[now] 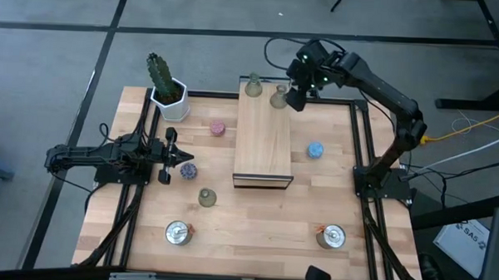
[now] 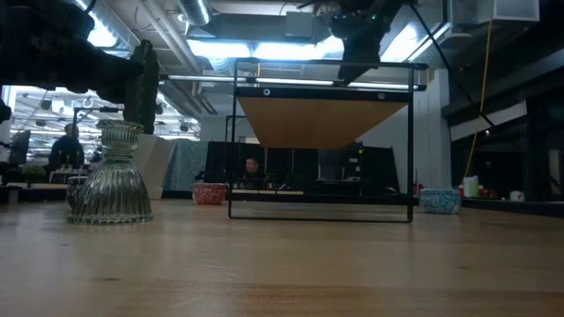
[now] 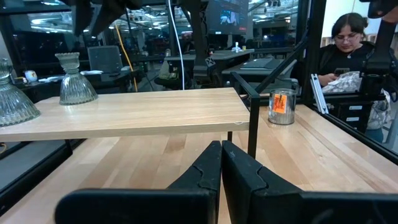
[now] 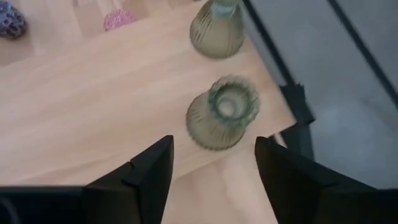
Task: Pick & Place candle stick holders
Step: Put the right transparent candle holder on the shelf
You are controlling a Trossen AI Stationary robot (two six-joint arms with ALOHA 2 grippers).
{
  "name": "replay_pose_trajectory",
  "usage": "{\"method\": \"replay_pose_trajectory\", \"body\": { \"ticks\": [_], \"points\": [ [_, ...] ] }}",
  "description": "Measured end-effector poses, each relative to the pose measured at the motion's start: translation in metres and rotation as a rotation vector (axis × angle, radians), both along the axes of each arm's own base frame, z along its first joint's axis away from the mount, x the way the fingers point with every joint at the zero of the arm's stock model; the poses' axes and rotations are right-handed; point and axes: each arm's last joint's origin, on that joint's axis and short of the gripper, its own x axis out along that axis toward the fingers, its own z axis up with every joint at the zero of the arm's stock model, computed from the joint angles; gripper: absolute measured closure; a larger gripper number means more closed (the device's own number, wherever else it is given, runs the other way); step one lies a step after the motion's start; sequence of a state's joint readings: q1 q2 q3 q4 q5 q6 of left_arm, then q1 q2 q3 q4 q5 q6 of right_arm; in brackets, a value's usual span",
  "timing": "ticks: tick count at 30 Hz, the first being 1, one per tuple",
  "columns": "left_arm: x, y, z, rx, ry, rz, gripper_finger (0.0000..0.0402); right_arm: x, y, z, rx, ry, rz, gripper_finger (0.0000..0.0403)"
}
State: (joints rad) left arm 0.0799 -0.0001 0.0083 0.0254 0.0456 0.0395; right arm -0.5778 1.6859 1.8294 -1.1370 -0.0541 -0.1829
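Observation:
Two olive-green bell-shaped holders [image 1: 253,87] [image 1: 278,97] stand upright on the far end of the raised wooden board [image 1: 264,140]. My right gripper [image 1: 297,96] hovers open above the nearer one [image 4: 222,112], a finger on either side and apart from it. A third green holder [image 1: 207,197] stands on the table. The pink [image 1: 217,128], blue [image 1: 315,149] and purple [image 1: 187,169] holders and two silver ones [image 1: 178,232] [image 1: 331,236] also stand on the table. My left gripper [image 1: 182,157] is shut and empty at the table's left, beside the purple holder.
A cactus in a white pot [image 1: 164,83] stands at the far left corner. The board rests on a black frame [image 2: 322,211] above the table. A black rail [image 1: 362,144] runs along the table's right side. A person [image 3: 348,43] sits beyond the table.

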Motion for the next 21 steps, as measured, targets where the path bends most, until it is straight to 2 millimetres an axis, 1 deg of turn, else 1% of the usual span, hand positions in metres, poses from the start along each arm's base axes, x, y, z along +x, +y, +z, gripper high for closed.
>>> {"method": "replay_pose_trajectory", "body": {
  "ticks": [3,11,21],
  "points": [
    [0.0,0.0,0.0,0.0,0.0,0.0,0.0395,0.0,0.004,-0.003,0.026,0.02,-0.005,0.0188],
    [0.0,0.0,0.0,0.0,0.0,0.0,0.0395,0.004,0.012,-0.024,0.095,0.075,-0.034,0.0218],
    [0.0,0.0,0.0,0.0,0.0,0.0,0.0395,0.004,0.014,-0.049,0.16,0.134,-0.08,0.026]
  ]
}}
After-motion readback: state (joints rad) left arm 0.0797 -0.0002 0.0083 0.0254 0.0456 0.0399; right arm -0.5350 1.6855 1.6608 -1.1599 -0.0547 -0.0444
